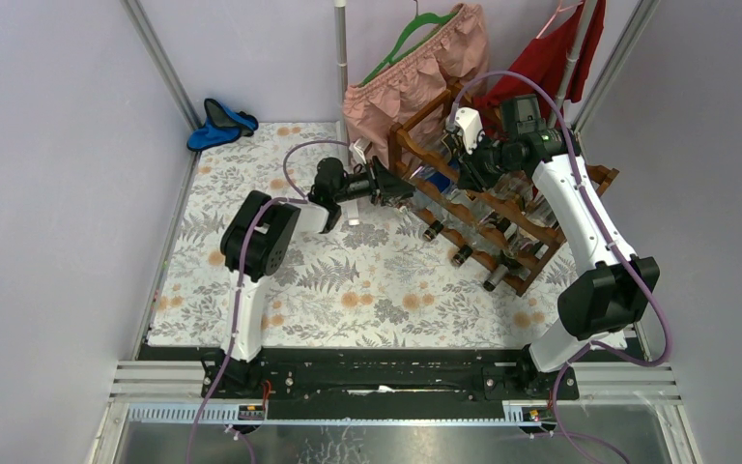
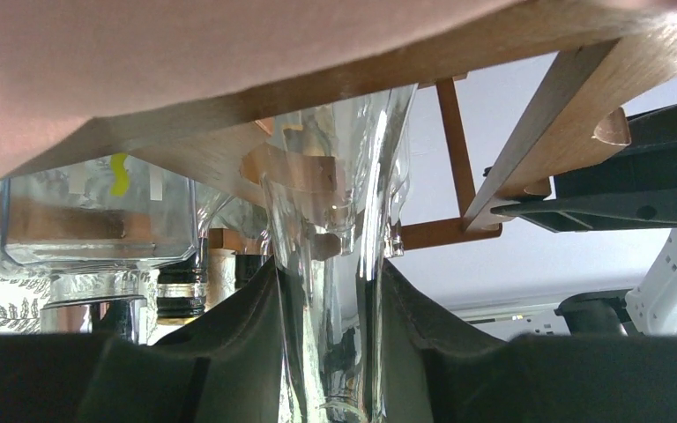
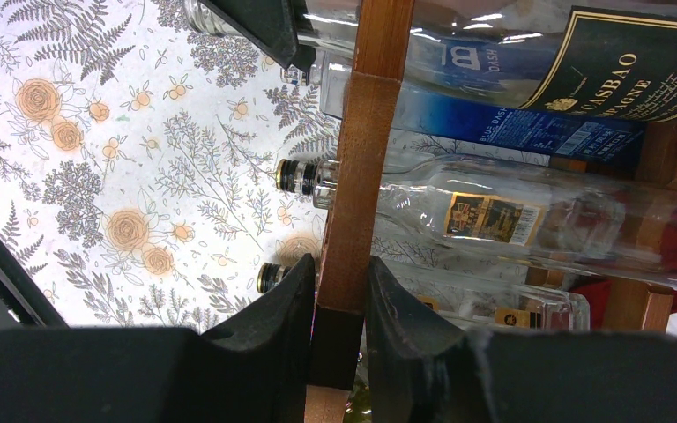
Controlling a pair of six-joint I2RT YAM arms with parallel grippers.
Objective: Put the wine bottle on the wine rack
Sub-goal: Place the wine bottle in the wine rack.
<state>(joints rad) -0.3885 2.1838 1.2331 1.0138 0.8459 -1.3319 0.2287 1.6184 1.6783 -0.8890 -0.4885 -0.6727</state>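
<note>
Left wrist view is losing its upper part to a blurred pink cloth point(image 2: 185, 53), and the clear wine bottle point(image 2: 335, 203) is running out of frame at the bottom. The left gripper point(image 2: 328, 282) is pinching that bottle between narrowly parted fingers, just under a rail of the wine rack point(image 2: 538, 141); whether the bottle is resting on it is unclear. The right gripper point(image 3: 341, 278) is clamping a crosswise rail of the rack. A black label point(image 3: 621, 66) is reading "CASBAO", a blue label point(image 3: 529, 128) "BLUE DASH".

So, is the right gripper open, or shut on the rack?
Shut on the wine rack: the right gripper has its fingers pressed against both sides of one of its wooden rails.
</note>
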